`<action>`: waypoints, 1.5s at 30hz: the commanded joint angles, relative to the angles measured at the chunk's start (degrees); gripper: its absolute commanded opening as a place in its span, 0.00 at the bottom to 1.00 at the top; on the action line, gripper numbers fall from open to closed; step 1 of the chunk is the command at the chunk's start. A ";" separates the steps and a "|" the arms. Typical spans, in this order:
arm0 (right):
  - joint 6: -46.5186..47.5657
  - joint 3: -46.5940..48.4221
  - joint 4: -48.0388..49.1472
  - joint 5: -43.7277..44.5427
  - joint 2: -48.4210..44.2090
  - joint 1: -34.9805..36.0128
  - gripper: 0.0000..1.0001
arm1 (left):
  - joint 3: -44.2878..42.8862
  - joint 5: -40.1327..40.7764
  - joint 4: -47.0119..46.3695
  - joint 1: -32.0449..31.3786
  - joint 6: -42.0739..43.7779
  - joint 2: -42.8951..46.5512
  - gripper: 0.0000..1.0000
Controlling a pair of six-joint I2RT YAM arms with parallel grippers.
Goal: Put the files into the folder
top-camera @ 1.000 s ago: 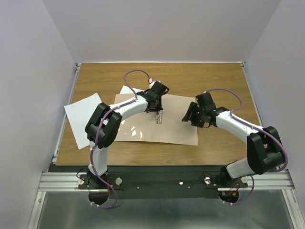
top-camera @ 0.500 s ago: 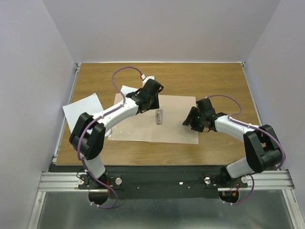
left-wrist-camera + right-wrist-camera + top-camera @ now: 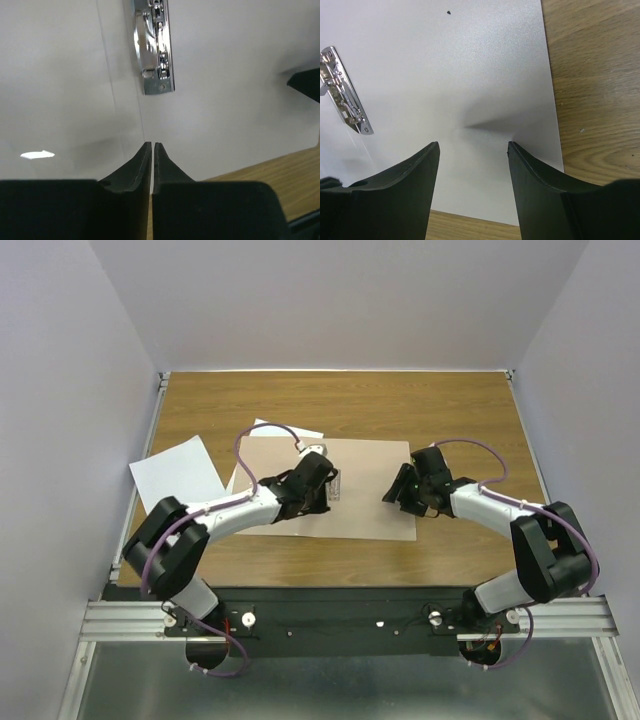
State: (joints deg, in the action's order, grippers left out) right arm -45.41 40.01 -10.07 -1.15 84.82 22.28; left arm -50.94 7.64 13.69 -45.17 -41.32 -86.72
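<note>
While the folder (image 3: 365,505) lies open mid-table in the top view, one file (image 3: 175,475) sits left of it, the other file (image 3: 287,428) poking out at its far-left corner. Left wrist: left gripper (image 3: 152,149) pressed together, apparently empty, near the clip (image 3: 155,45). Right wrist: right gripper (image 3: 472,150) spread above the right leaf; pinning it flat would help.

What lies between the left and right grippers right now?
Only open folder, bare except its metal clip close by the left gripper; the top external view shows this.
</note>
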 commanded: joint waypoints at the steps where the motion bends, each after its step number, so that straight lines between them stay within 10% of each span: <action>1: 1.64 -3.53 -4.70 3.08 4.74 0.13 0.66 | -5.82 -0.25 -4.46 1.39 0.71 -7.40 0.09; 19: 2.25 -2.39 -4.52 2.82 6.15 0.13 0.65 | -24.12 -4.21 -2.72 11.24 10.29 -24.28 0.00; 30: 2.52 -3.18 -4.61 2.56 5.45 0.04 0.65 | -9.81 -0.78 -3.05 14.05 5.20 -12.08 0.00; 45: 3.04 -2.83 -4.53 2.29 5.80 0.13 0.65 | -7.07 -20.82 -16.33 11.50 8.89 -14.79 0.00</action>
State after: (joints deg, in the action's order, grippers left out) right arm -44.49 40.66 -7.07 -1.19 86.56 22.28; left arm -55.37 -8.95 1.39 -33.89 -34.06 -98.83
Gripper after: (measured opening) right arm 0.650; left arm 0.009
